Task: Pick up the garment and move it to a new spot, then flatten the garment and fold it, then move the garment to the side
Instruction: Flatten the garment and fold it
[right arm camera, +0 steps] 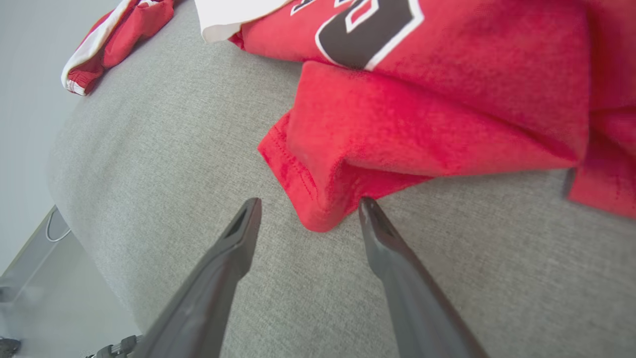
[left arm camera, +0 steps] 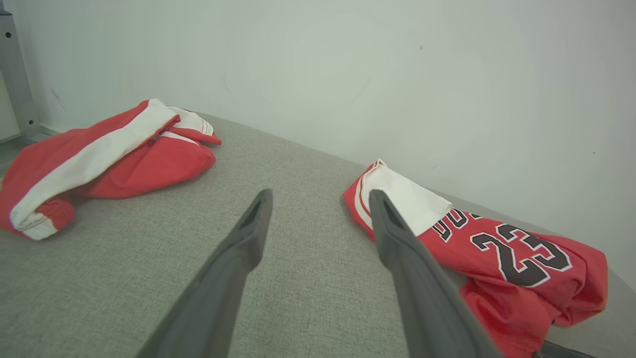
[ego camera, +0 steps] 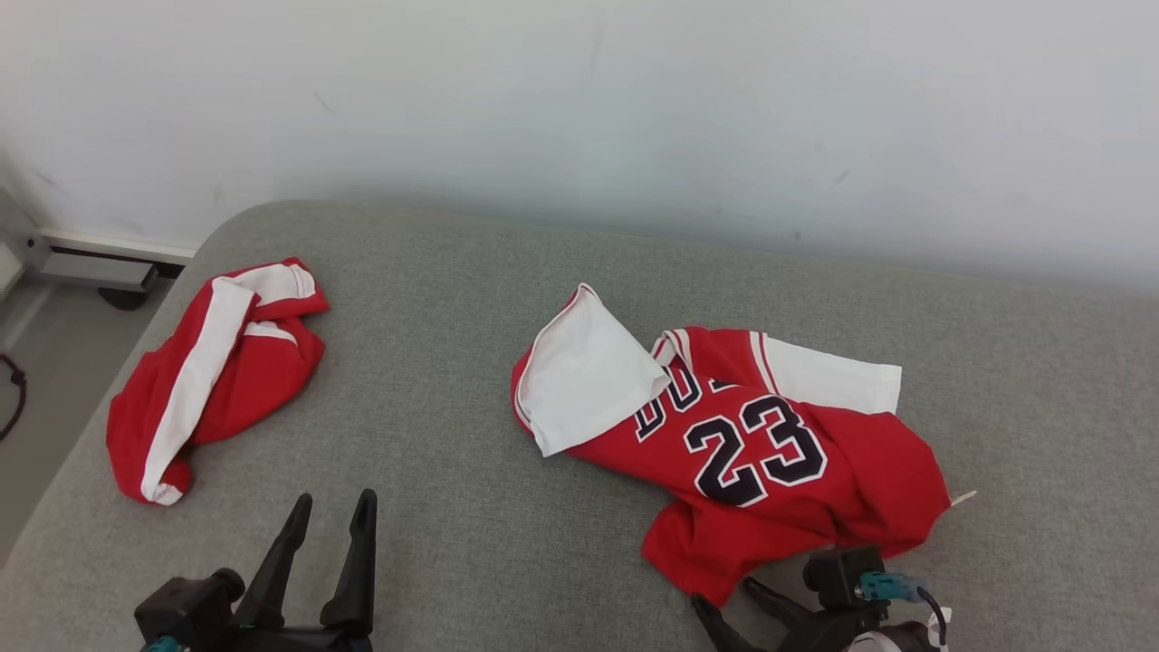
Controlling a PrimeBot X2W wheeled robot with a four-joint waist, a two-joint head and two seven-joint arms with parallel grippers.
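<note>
The jersey (ego camera: 770, 453) lies crumpled right of centre on the grey bed (ego camera: 471, 543), a white flap turned over its lettering. I judge it light, limp and a little slick, so it will sag and trail from any single hold. My right pincer (right arm camera: 310, 204) stands wide with the near hem corner (right arm camera: 318, 219) just ahead of it; that doubled seam is where I'd pinch. My left pincer (ego camera: 335, 498) is wide too, over bare bed, well apart from the red shorts (ego camera: 208, 380).
</note>
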